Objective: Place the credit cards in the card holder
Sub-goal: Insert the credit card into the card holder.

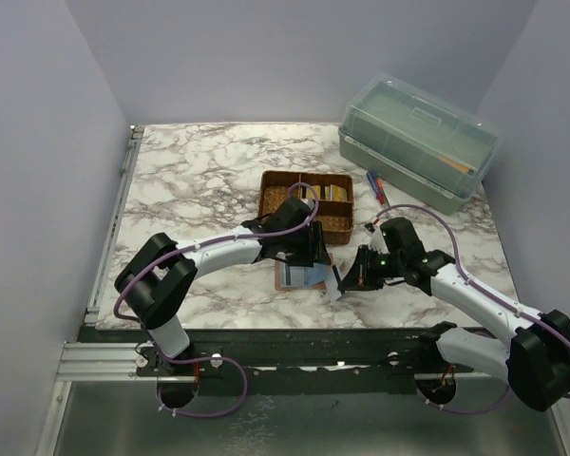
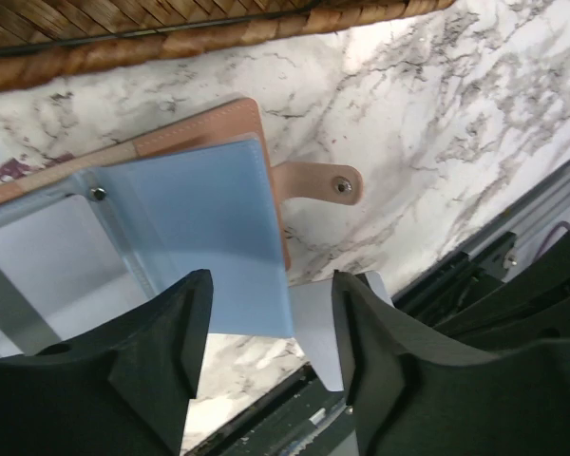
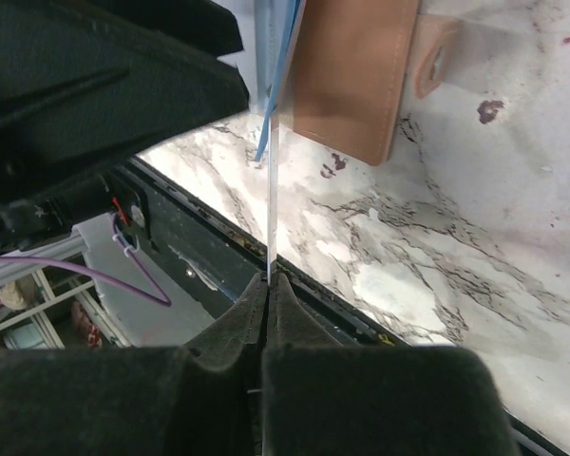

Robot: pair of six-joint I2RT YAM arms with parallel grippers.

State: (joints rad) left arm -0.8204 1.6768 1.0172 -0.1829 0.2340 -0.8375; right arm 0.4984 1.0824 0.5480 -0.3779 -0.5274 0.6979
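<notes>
The right gripper [image 3: 269,280] has its fingers pressed together on one end of a credit card [image 3: 271,190], seen edge-on as a thin pale line. The card runs out toward the open side of the card holder [image 3: 353,76] and meets the edge of its blue pocket leaf [image 2: 204,228]; whether it has entered a pocket I cannot tell. The left gripper [image 2: 271,285] stands spread across that leaf's free edge, about half open. The holder lies open just in front of the woven tray [image 2: 171,38]. The card looks light, slick and stiff yet springy, so I would keep a firm hold at its end, in line with the slot. The leaf looks a limp film likely to buckle, and the holder is light enough to slide, so both want steadying beside the pocket mouth.
</notes>
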